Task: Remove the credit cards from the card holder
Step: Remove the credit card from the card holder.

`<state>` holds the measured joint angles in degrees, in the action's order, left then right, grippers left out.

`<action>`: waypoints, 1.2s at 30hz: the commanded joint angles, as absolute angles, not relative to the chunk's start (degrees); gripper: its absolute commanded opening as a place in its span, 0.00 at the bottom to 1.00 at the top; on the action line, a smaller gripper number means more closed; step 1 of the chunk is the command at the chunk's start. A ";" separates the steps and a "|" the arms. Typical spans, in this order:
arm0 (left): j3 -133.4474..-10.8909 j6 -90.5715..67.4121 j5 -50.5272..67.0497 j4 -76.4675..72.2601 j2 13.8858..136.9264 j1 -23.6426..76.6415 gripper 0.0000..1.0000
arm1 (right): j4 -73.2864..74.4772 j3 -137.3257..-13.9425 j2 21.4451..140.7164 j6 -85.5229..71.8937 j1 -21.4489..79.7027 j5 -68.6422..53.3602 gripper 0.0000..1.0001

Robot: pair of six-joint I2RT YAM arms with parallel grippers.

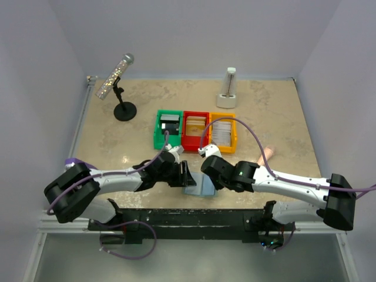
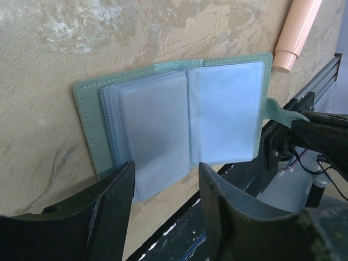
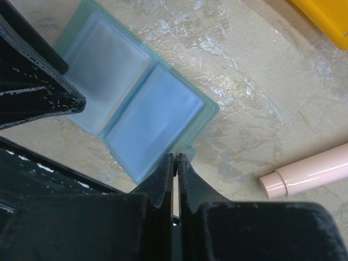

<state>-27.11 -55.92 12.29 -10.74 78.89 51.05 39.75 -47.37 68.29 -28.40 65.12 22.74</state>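
Observation:
The card holder (image 1: pixel 198 187) lies open and flat near the table's front edge, with pale blue clear pockets (image 2: pixel 157 130) inside a green-grey cover (image 3: pixel 136 103). No card face shows in its pockets. My right gripper (image 3: pixel 176 159) is shut on the holder's small tab (image 2: pixel 280 111) at its right edge. My left gripper (image 2: pixel 166 168) is open, its fingers straddling the lower edge of the left panel's pocket stack without pinching it. Credit cards lie in the bins: dark ones (image 1: pixel 168 124), tan ones (image 1: pixel 195 125) and whitish ones (image 1: pixel 221 131).
Green (image 1: pixel 157 136), red (image 1: pixel 187 141) and yellow (image 1: pixel 234 140) bins stand in a row behind the holder. A pink tube (image 1: pixel 268 152) lies to the right. A microphone stand (image 1: pixel 123 108) and a white upright device (image 1: pixel 228 88) stand at the back. A black rail (image 1: pixel 194 214) runs along the front edge.

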 commanded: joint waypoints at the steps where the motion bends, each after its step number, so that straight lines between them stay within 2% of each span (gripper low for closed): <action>1: -29.70 -54.67 15.73 -14.76 81.82 50.89 0.55 | 38.41 -47.20 67.68 -27.95 64.78 22.50 0.00; 11: -31.02 -53.88 26.44 -25.92 87.10 51.15 0.54 | 38.14 -46.76 67.32 -28.30 64.69 21.62 0.00; 20: -32.61 -53.79 30.06 -30.85 88.68 51.33 0.54 | 37.88 -45.88 66.53 -29.97 64.34 20.48 0.00; 24: -30.85 -52.39 25.33 -27.61 83.34 51.33 0.54 | 38.32 -45.79 66.36 -30.15 64.25 20.65 0.00; 28: -30.59 -49.05 16.81 -13.39 78.49 51.24 0.53 | 38.58 -45.88 66.36 -29.80 64.16 20.92 0.00; 32: -29.97 -48.52 10.82 -6.60 77.26 51.24 0.53 | 38.50 -46.05 66.36 -29.36 63.90 21.09 0.00; 36: -29.97 -48.16 9.58 -4.14 78.22 51.24 0.53 | 38.41 -46.14 66.45 -29.18 63.81 21.01 0.00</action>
<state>-30.48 -49.95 14.09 -10.13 77.93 51.07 39.33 -45.93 67.42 -29.06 64.07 21.02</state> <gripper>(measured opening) 0.530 0.022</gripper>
